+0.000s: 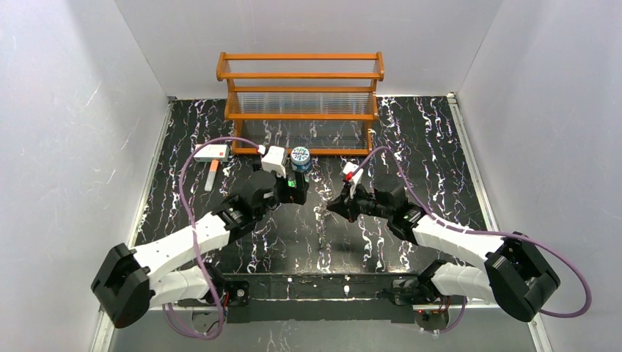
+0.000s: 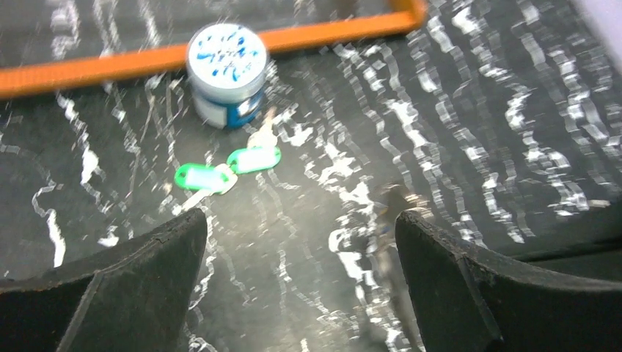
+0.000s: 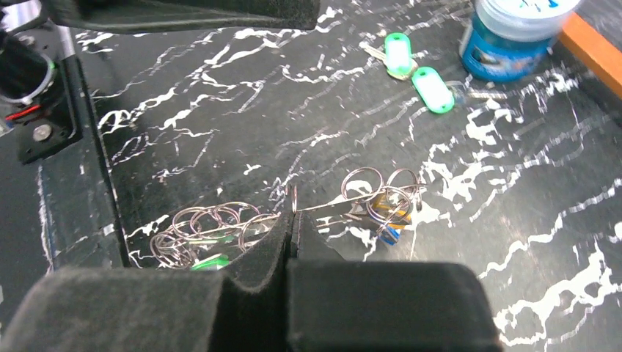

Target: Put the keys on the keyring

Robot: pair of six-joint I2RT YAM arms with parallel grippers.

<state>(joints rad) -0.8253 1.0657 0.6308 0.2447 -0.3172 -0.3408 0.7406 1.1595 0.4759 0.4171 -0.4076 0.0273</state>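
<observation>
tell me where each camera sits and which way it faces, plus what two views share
Top external: fixed high behind the arms, looking down across the table to the wooden rack; both arms show.
Left wrist: on the left arm, facing forward and down at the green keys and can; the open left gripper frames the bottom.
Right wrist: on the right arm, looking down at the keyring pinched in the shut right gripper.
Shared: both wrist views show the green keys and can.
</observation>
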